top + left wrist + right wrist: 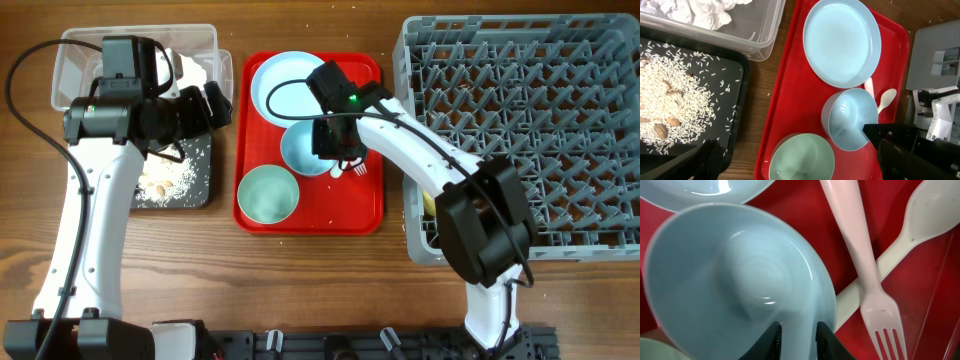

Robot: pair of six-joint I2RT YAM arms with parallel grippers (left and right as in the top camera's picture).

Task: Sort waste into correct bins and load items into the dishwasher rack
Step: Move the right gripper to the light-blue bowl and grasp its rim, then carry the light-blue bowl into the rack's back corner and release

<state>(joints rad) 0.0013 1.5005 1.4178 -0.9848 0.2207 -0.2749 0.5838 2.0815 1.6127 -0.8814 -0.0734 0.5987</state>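
So the right gripper (798, 339) is reaching down over the middle of the red tray (345, 210), and its jaws are around the rim of the pale blue bowl (735, 280), not yet closed on it. One finger is sitting inside the bowl and the other on the outer side, with a small gap between them. The bowl is looking a bit tilted in the right wrist view, but I can't tell if it's actually off the tray. Right beside it, toward the tray's right edge, the white fork (880, 315) is lying across the handle of the white spoon (935, 210). The pale blue plate (285, 80) is sitting at the tray's far end and the pale green bowl (267, 193) in its near left corner. The left gripper (220, 104) is hovering just off the tray's left edge, jaws spread wide with nothing between them. Left of the tray, the clear tub (70, 75) is sitting at the far side holding the crumpled napkin (705, 12). The black tray (735, 135) is sitting in front of the tub, carrying the rice scraps (670, 105) with a few brown bits mixed in. On the tray's right, the big grey dishwasher rack (540, 120) is standing on the wooden counter (320, 290), and the right arm is crossing its near left corner.
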